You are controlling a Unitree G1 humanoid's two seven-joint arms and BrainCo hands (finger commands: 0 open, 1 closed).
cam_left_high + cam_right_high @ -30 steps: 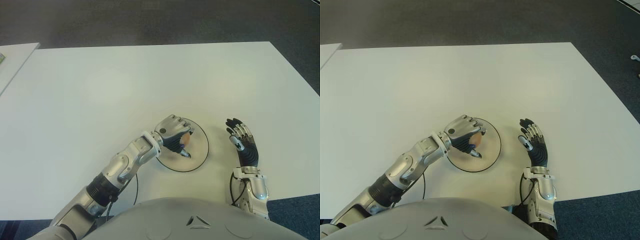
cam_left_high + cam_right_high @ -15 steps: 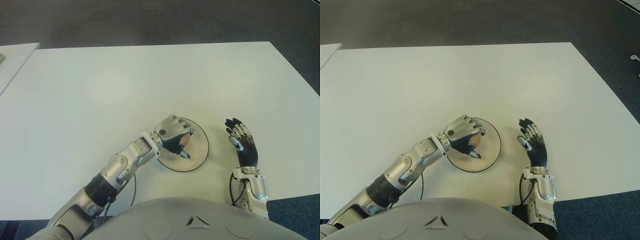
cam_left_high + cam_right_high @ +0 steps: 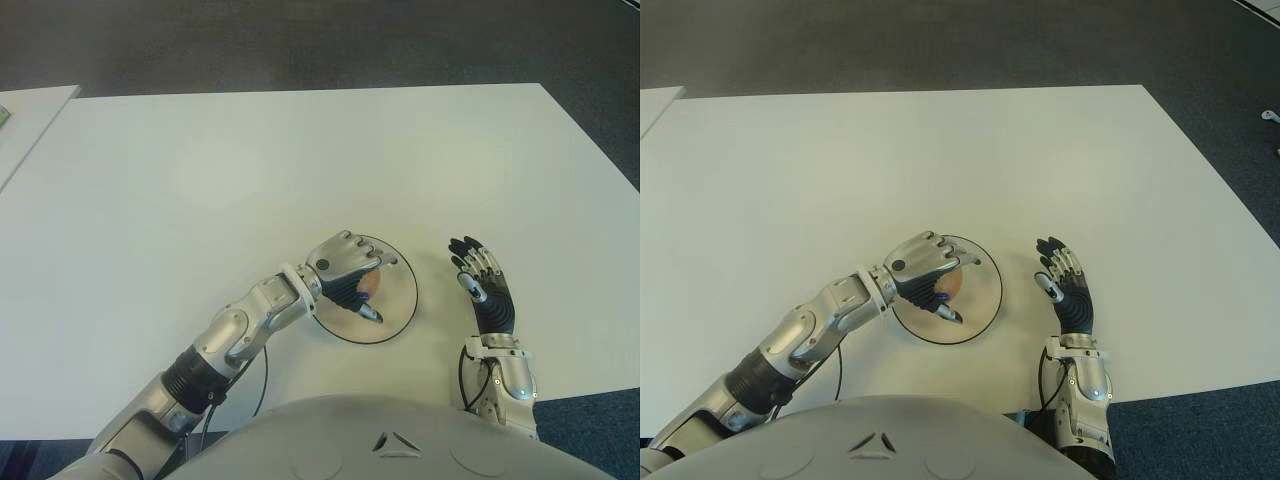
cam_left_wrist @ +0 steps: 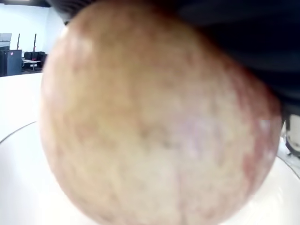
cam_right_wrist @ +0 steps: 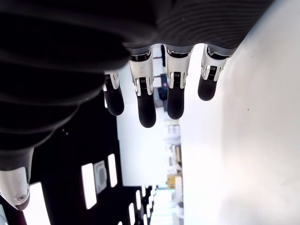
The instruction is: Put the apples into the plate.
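I judge the placing step to be in hand: the left hand (image 3: 345, 272) is over the plate (image 3: 400, 300), its fingers curled round the apple (image 4: 154, 122). The apple shows only as a small patch under the palm in the eye views; the left wrist view shows it close against the palm with the plate's rim and floor directly beneath it. I cannot tell whether it already touches the plate.

Next move, in my assessment: uncurl the fingers and lift the hand off toward 8 o'clock without rolling the fruit over the rim.

The plate sits on the table (image 3: 300, 150) near its front edge. The right hand (image 3: 482, 285) shows at 3 o'clock of the plate, apart from it, fingers extended and holding nothing.
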